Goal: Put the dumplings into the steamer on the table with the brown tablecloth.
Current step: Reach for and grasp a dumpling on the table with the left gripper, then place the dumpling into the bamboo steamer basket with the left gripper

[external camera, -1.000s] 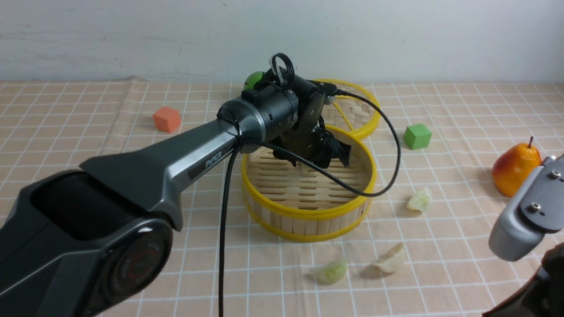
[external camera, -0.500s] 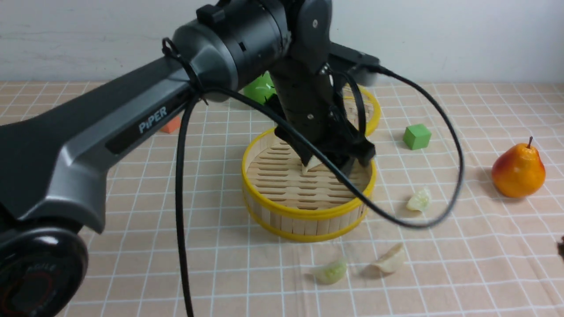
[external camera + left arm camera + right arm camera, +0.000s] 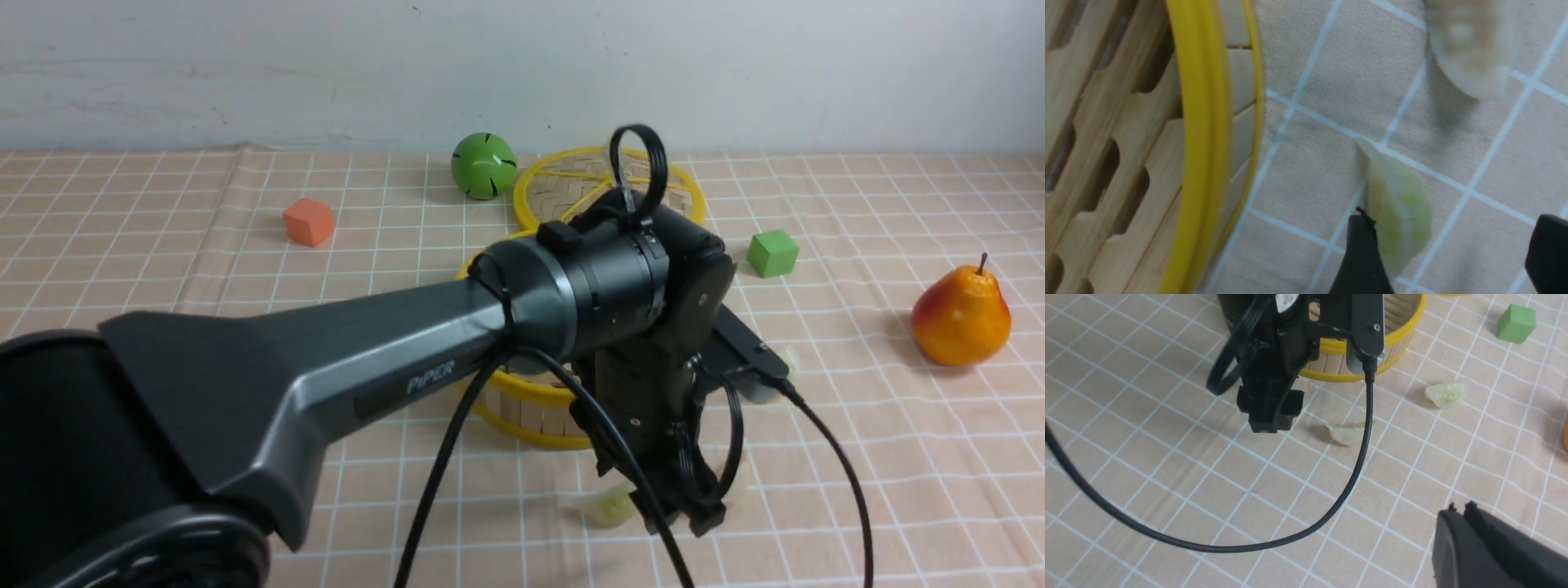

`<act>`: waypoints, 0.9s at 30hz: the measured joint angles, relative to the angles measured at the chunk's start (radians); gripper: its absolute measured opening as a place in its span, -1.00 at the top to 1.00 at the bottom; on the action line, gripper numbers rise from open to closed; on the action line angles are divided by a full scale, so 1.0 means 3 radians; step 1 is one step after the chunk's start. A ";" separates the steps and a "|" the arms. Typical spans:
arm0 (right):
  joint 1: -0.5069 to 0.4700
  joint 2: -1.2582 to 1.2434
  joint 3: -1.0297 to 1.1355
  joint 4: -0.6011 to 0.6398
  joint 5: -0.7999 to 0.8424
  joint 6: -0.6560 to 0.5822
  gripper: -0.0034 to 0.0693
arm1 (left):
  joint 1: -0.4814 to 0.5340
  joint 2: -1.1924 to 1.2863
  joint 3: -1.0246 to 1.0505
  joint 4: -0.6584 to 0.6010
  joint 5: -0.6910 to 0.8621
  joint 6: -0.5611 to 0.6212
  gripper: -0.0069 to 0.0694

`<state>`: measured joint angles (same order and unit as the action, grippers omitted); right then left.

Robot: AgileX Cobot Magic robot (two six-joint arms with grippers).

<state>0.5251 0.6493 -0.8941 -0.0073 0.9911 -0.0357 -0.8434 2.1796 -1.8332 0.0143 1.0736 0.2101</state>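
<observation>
My left gripper points down at the brown tablecloth, just in front of the steamer. It is open wide. A pale green dumpling lies on the cloth below its fingers, not touching them yet. A whitish dumpling lies just beyond it, and another pale green dumpling lies to the right of the steamer. The arm hides the inside of the steamer. My right gripper is shut and empty, hovering over the cloth at the near right.
The flat woven lid lies behind the steamer, with a green ball beside it. An orange cube sits at the far left, a green cube and a pear at the right. A black cable loops over the cloth.
My left gripper opened over the steamer floor, left a whitish dumpling there, rose, then swung down in front of the steamer toward the green dumpling. The right arm left the front view.
</observation>
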 joint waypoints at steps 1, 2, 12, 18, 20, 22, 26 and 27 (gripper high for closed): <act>0.0000 0.0000 0.0000 0.0000 0.0015 0.0000 0.81 | 0.0003 0.0053 0.0000 0.0017 -0.0026 0.0000 -0.49; 0.0000 0.0000 0.0000 0.0000 0.0026 0.0000 0.81 | 0.0007 0.0093 0.0000 0.0025 -0.0037 0.0000 -0.49; 0.0000 0.0000 0.0000 0.0000 0.0111 0.0000 0.79 | 0.0007 0.0215 0.0000 0.0059 -0.0019 -0.0244 0.09; 0.0000 0.0000 0.0000 -0.0003 0.0063 0.0000 0.79 | 0.0007 0.0116 -0.0065 0.0065 0.0321 -0.0498 0.29; 0.0000 0.0000 0.0000 -0.0003 0.0005 0.0000 0.79 | 0.0018 0.0008 -0.0221 0.0085 0.0444 -0.0506 0.29; 0.0000 0.0000 0.0000 -0.0003 -0.0040 0.0000 0.79 | 0.0036 -0.0051 -0.0311 0.0093 0.0471 -0.0510 0.29; 0.0000 0.0000 0.0000 0.0003 -0.0096 0.0015 0.78 | 0.0308 -0.0205 -0.0764 0.0106 0.0424 -0.0762 0.29; 0.0000 0.0000 0.0000 0.0024 -0.0096 0.0026 0.78 | 0.0384 -0.0205 -0.0795 0.0106 0.0386 -0.0840 0.29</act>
<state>0.5251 0.6493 -0.8941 0.0000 0.9624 -0.0279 -0.7283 2.1180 -2.0716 0.0461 1.1895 -0.0418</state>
